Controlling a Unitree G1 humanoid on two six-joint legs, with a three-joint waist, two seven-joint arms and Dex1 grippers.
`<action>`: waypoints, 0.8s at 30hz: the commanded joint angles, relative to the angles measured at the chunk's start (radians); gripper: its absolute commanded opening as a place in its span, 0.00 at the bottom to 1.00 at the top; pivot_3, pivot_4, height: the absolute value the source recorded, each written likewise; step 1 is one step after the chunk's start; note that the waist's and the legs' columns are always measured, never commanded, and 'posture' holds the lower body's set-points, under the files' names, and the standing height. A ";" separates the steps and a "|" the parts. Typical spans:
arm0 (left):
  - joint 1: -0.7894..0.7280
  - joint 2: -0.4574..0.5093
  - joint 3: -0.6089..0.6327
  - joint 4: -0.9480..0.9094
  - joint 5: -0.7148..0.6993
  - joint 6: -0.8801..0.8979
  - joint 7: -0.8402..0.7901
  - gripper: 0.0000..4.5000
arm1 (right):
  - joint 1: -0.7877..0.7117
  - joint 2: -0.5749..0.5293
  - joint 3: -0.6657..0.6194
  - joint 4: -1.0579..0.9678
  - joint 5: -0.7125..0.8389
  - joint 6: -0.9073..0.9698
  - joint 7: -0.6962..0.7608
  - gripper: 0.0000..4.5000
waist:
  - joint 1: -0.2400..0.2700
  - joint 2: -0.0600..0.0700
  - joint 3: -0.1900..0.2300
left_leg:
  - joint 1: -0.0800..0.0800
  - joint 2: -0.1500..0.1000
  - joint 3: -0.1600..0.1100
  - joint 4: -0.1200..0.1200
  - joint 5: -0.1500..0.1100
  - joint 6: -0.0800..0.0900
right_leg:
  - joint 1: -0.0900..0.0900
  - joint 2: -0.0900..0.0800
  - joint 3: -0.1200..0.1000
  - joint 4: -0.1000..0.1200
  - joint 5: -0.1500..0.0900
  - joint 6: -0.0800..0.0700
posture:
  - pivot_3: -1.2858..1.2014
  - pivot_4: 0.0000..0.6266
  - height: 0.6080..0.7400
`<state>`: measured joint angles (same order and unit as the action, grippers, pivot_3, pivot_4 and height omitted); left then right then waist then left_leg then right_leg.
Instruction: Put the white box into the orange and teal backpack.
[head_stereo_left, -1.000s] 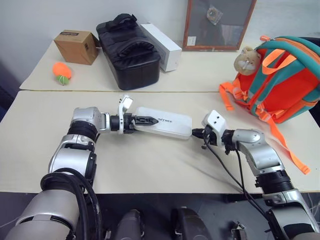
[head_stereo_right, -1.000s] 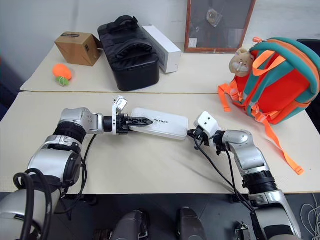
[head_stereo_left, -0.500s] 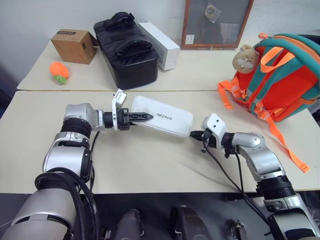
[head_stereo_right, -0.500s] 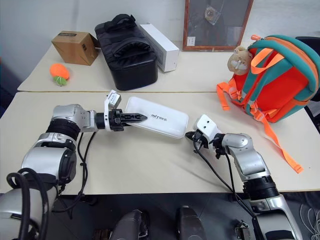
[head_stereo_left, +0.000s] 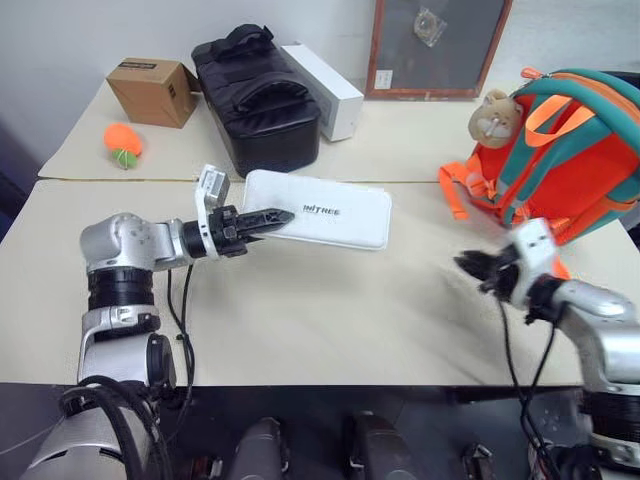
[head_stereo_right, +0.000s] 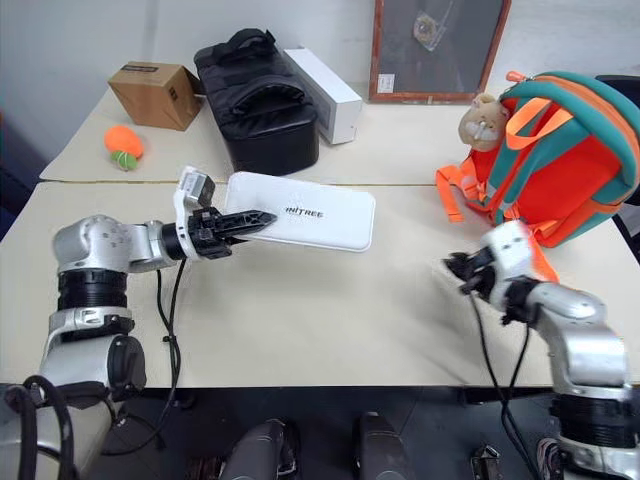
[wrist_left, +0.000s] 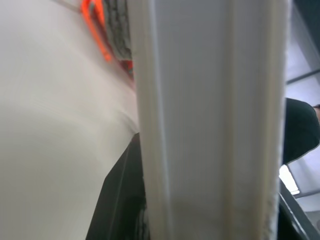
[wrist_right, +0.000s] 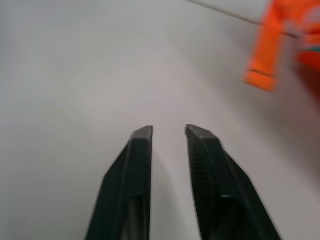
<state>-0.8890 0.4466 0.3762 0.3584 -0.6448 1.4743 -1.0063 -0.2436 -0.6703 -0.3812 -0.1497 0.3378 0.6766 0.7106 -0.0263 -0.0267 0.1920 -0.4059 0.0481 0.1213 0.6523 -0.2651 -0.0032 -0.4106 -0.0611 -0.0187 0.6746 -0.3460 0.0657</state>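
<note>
Clamping the near end of the white box (head_stereo_left: 322, 208), the left pincer (head_stereo_left: 268, 218) held that slim case lifted off the tabletop (head_stereo_left: 330, 310), with one black finger lying across its top face and the rest of the case stretching away to the robot's right. The small dark lettering on the case faced up. In the left wrist view the white box (wrist_left: 210, 120) ran lengthwise straight out from the pincer, with pale tabletop to one side and a bit of orange at the far end.

The right pincer (head_stereo_left: 478, 268) hovered over bare tabletop, well apart from the case and near the orange and teal backpack (head_stereo_left: 560, 160). Its two black fingers (wrist_right: 137, 175) stood a little apart with nothing between them, and an orange strap end (wrist_right: 265, 50) lay on the surface ahead of them.

The backpack stood at the robot's right edge of the tabletop, its orange webbing trailing toward the near side and a tan teddy bear charm (head_stereo_left: 495, 115) hanging at its upper left. On the farther tabletop sat a black duffel bag (head_stereo_left: 258, 95), with a long white carton (head_stereo_left: 325, 90) touching its right side. A brown cardboard box (head_stereo_left: 152, 90) and a small orange ball (head_stereo_left: 122, 142) lay to the bag's left. A framed panel (head_stereo_left: 435, 45) leaned against the wall behind.
</note>
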 joint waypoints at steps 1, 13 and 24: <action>0.007 -0.079 0.178 -0.255 -0.117 0.102 0.134 0.31 | 0.008 -0.031 -0.156 -0.060 0.095 0.087 -0.043 0.50 | 0.000 0.000 0.000 | 0.000 0.000 0.000 0.000 0.000 0.000 | 0.000 0.000 0.000 0.000 0.000 0.000 | 0.52 0.24 1.00; 0.069 -0.253 0.359 -0.532 -0.306 0.140 0.490 0.31 | -0.539 0.107 -0.037 0.534 0.042 -0.107 -0.212 1.00 | -0.026 0.000 0.000 | 0.004 0.001 0.000 -0.005 0.006 -0.007 | 0.000 0.005 0.003 0.000 0.000 0.000 | 0.52 0.24 1.00; 0.115 -0.137 0.333 -0.544 -0.339 0.126 0.529 0.31 | -0.758 0.137 0.036 0.946 -0.012 -0.431 -0.141 0.47 | -0.028 0.000 0.000 | 0.002 0.000 0.000 -0.005 0.006 -0.006 | -0.001 0.004 0.003 -0.001 0.000 0.000 | 0.52 0.24 1.00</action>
<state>-0.7850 0.2779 0.7162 -0.1503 -0.9521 1.6207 -0.4533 -0.9783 -0.5217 -0.3437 0.7979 0.3293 0.2864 0.5480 -0.0540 -0.0266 0.1921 -0.4042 0.0486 0.1216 0.6470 -0.2587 -0.0092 -0.4113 -0.0572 -0.0159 0.6735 -0.3461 0.0656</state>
